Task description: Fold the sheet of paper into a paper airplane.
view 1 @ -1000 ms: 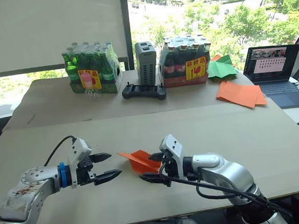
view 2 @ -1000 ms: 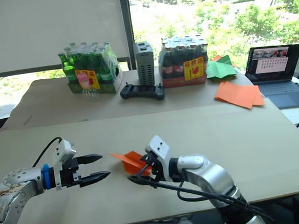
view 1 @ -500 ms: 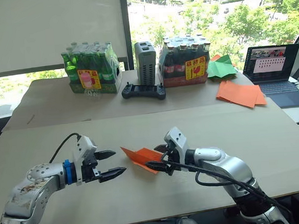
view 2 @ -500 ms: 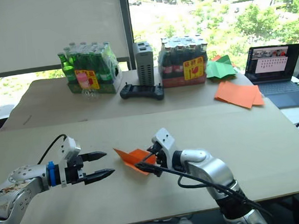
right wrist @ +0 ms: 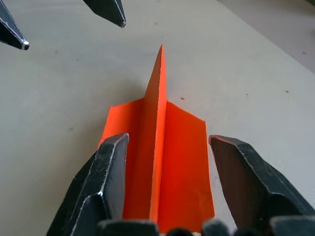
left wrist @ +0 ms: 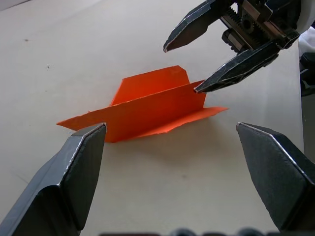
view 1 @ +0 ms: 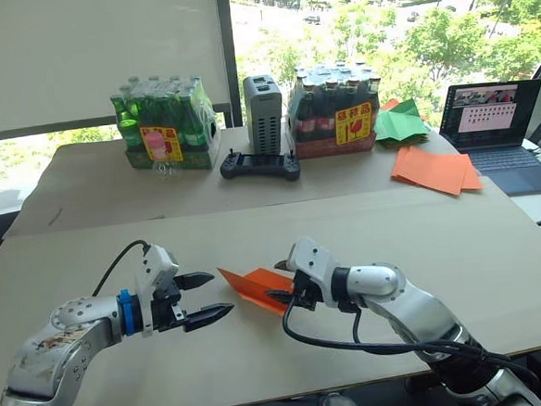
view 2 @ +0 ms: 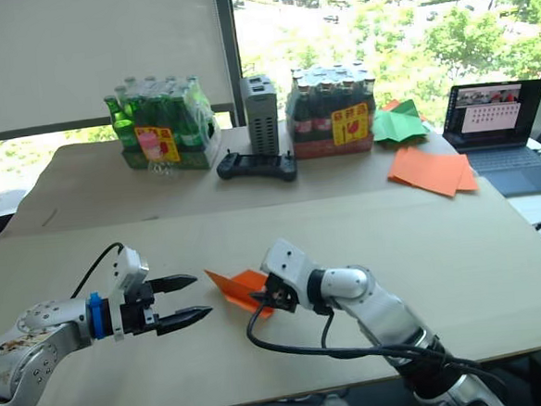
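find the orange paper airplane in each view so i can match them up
Left eye: paper airplane lies between the two grippers.
Right eye: same spot.
Left wrist: center, below the right gripper.
Right wrist: center, nose toward the left gripper.
Shared landmark: its upright middle fold.

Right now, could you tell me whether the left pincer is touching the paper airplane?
Apart. In the right eye view, bare table separates the open left pincer from the paper airplane.
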`<state>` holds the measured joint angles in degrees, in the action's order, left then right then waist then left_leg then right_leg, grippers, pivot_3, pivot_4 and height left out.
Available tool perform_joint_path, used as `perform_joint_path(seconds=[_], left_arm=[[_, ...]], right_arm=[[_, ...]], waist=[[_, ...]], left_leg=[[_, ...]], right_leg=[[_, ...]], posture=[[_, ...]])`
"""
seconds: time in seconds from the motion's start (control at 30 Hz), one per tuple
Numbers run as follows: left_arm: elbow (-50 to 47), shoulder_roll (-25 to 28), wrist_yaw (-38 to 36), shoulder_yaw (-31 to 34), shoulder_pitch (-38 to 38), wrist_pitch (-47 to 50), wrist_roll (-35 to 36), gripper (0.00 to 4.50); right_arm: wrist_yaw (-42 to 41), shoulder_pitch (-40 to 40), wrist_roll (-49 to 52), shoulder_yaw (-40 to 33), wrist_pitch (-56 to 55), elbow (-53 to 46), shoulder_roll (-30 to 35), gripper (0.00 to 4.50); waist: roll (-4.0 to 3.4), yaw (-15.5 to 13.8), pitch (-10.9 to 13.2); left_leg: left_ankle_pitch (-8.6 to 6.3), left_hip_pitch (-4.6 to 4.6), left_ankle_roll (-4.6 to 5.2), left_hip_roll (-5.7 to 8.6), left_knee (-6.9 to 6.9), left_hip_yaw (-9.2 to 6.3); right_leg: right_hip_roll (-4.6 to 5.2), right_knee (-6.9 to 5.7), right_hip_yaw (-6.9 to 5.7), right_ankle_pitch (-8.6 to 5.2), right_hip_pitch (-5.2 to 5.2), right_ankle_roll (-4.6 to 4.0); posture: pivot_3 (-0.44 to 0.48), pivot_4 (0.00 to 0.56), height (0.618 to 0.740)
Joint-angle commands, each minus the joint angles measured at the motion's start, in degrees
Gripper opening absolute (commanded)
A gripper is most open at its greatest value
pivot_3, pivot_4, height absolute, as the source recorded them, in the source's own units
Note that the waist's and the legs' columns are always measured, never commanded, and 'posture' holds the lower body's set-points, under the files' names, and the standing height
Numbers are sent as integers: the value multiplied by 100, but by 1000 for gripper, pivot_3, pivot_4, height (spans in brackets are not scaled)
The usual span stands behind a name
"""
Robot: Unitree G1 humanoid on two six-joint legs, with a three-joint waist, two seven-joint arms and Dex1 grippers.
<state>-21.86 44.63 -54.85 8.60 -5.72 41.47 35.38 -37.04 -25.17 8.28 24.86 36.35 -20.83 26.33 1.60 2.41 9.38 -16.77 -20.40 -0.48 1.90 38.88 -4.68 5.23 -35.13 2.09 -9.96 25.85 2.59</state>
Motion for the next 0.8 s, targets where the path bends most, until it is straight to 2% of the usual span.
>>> perform_joint_path(seconds=[0.03,0.4,0.5,0.7,0.73,0.8], left_arm=[[-275,33,43,106,0,-56,121,4500],[-265,97,115,-6,-370,179,236,4500],[-265,112,127,-56,-396,177,224,4500],[-466,110,238,-158,-451,295,275,4500],[-487,116,246,-168,-453,292,264,4500],[-514,159,235,-195,-449,268,227,4500]], right_arm=[[-24,42,-136,42,-181,-110,-25,3155],[-53,195,-343,133,-206,81,-152,3155],[-64,208,-361,119,-206,113,-163,2325],[-74,216,-386,111,-170,186,-199,208],[-73,218,-385,109,-163,189,-207,31],[-70,224,-397,113,-161,202,-218,31]], waist=[[0,-7,0],[0,-4,0],[0,2,0],[0,0,0],[0,0,0],[0,0,0]], left_leg=[[0,0,0,0,1,0],[0,0,0,1,1,0],[0,1,0,1,1,0],[0,0,0,1,1,0],[0,0,0,1,1,0],[0,0,0,1,1,0]], right_leg=[[0,0,0,0,0,0],[0,-2,1,1,0,-1],[-1,-2,1,1,0,-1],[-1,-2,1,1,0,-1],[-1,-2,1,1,0,-1],[-1,-3,1,1,-1,-1]], posture=[[0,150,723],[0,150,723],[0,150,723],[0,150,723],[0,150,723],[0,150,723]])
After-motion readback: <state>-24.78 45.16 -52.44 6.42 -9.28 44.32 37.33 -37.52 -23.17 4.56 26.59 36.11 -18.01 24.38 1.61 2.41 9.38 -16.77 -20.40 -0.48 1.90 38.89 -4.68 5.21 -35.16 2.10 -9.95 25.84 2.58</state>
